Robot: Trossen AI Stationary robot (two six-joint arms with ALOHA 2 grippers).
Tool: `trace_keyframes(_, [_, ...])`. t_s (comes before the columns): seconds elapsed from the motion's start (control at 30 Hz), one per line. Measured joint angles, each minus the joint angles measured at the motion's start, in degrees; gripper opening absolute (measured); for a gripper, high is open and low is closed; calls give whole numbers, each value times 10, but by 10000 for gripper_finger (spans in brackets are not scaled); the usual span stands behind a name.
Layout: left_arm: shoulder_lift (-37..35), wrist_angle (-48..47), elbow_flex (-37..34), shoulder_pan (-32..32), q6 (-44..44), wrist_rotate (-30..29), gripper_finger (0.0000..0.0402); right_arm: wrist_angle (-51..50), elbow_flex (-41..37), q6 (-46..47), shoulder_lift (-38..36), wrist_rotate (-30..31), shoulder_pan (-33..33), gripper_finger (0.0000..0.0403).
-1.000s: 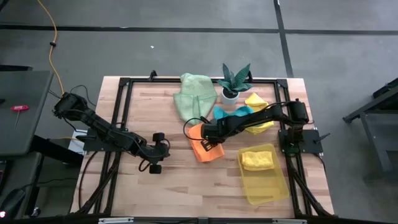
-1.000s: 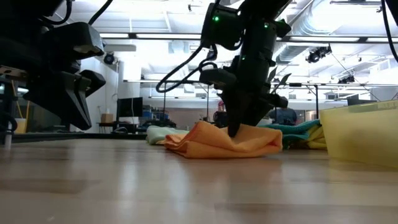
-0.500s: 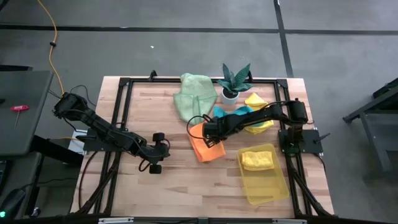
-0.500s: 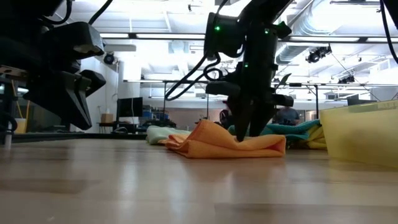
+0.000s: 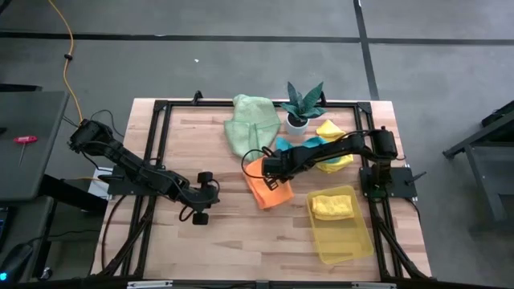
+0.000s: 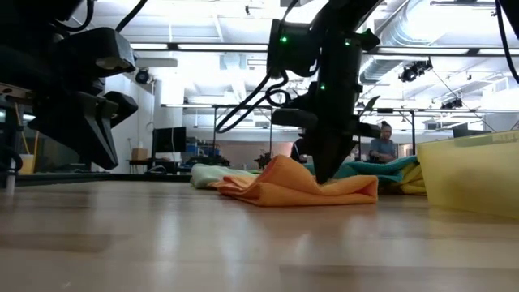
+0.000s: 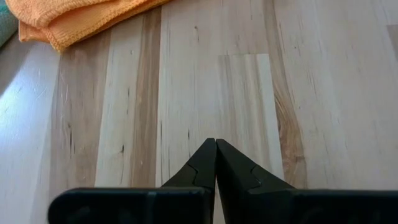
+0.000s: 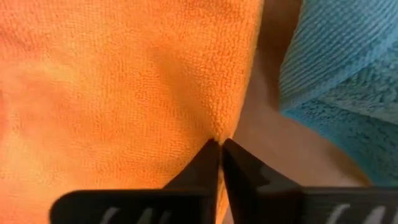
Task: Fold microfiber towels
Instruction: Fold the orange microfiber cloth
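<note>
An orange towel lies crumpled on the wooden table near its middle. My right gripper stands over the towel's far right side, pointing down and shut on it. The same gripper shows in the low view behind the orange heap. A teal towel, a pale green towel and a yellow towel lie toward the far edge. My left gripper waits shut above bare wood, left of the orange towel. My right gripper pinches the orange towel's edge between its two fingertips, on the side that faces the teal towel. The fingers come from above, pointing steeply down. The towel lies on the table, slack and bunched up; one layer or several, I cannot tell.
A translucent yellow tray holding a folded yellow cloth stands at the near right. A small green plant in a white pot stands at the far edge between the towels. Bare wood spreads across the table's near left part.
My right gripper has shifted a little toward the far right over the orange towel, tipped slightly, and then shut on the towel's edge. The cloth beside the fingers now stands slightly higher in the low view.
</note>
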Motion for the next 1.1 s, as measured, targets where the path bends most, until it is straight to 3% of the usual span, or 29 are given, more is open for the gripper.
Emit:
trace_keyframes(0.57, [0,7,0,0,0,-1,0,-40,87,-21,0,41,45,1])
trace_keyframes(1.1, [0,8,0,0,0,-2,0,95,82,16,7,10,60,0])
